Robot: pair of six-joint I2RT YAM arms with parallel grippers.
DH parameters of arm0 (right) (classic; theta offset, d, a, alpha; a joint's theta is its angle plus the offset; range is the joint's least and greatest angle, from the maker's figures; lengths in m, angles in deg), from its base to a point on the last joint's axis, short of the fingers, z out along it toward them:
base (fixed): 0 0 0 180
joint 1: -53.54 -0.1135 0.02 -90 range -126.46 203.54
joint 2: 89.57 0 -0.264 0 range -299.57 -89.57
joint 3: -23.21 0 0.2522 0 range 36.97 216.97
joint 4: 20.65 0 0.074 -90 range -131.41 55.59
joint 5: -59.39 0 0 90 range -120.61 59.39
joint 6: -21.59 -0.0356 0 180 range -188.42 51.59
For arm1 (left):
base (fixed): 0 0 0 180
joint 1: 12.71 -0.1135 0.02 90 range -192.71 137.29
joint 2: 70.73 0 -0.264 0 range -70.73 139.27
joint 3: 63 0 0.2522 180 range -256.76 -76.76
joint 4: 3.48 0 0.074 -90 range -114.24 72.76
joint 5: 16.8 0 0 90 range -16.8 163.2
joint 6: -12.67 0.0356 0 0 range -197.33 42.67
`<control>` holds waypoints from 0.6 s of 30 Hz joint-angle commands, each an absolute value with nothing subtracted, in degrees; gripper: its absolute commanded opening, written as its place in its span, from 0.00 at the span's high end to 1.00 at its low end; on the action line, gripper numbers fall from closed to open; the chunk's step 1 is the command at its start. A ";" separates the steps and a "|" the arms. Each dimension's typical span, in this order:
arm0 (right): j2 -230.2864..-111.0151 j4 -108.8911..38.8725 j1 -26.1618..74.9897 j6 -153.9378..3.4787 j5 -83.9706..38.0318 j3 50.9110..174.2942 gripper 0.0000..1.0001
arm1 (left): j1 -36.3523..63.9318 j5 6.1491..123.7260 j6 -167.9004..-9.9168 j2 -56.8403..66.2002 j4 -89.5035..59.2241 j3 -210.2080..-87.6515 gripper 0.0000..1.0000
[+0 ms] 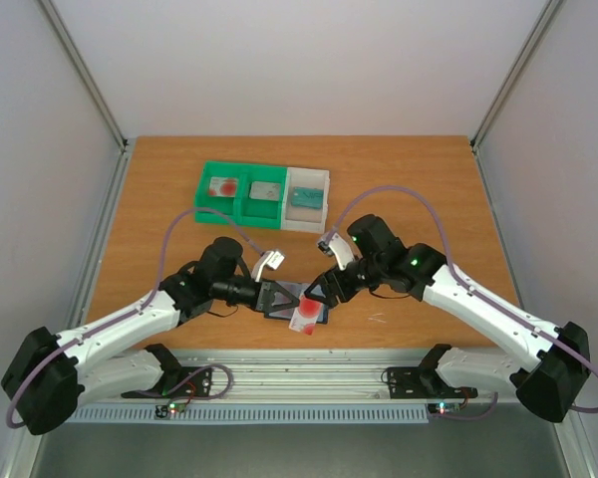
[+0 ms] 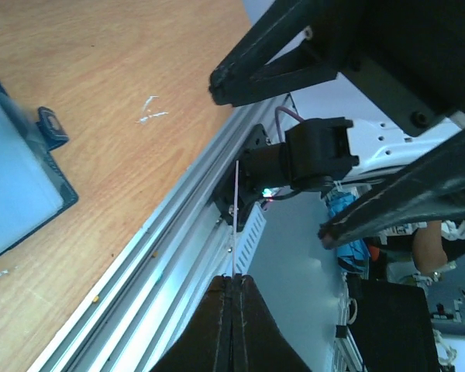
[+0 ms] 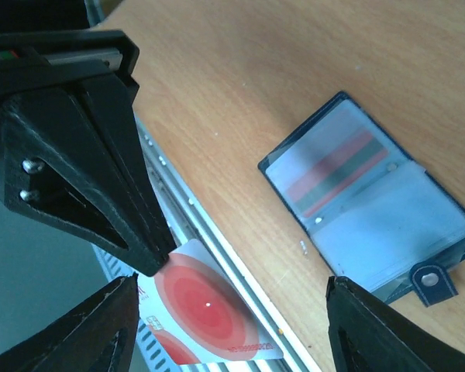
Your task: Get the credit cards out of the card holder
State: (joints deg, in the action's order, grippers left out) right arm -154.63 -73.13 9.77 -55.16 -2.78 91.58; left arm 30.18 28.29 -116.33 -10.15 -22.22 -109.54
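Left end effector (image 2: 232, 287) is pinching 1 card (image 3: 205, 306) by its corner over the desk, right end effector (image 3: 232, 280) gaping wide, holder (image 3: 372, 198) lying open on it, the shallow pinch possibly letting the card drop.

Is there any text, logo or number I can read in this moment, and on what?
None is legible.
On the credit card held by the left gripper: small print along its lower edge, too blurred to read.
On the card holder: a striped card inside, no readable text.
In the tray: contents too small to read.
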 commanded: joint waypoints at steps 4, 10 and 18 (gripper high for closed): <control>-156.33 -75.86 11.19 -52.29 10.31 93.43 0.36 | 30.45 22.48 -116.24 -11.44 -15.14 -109.95 1.00; -157.98 -73.97 11.28 -52.54 18.50 92.66 0.67 | 30.45 21.57 -116.56 -11.71 -14.05 -109.59 1.00; -154.40 -70.45 12.52 -55.07 19.34 90.02 0.99 | 30.52 24.16 -115.39 -13.99 -16.31 -109.57 0.99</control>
State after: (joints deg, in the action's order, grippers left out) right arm -156.92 -72.96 11.94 -53.56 16.79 91.23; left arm 30.18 22.81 -116.25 -11.53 -17.87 -109.54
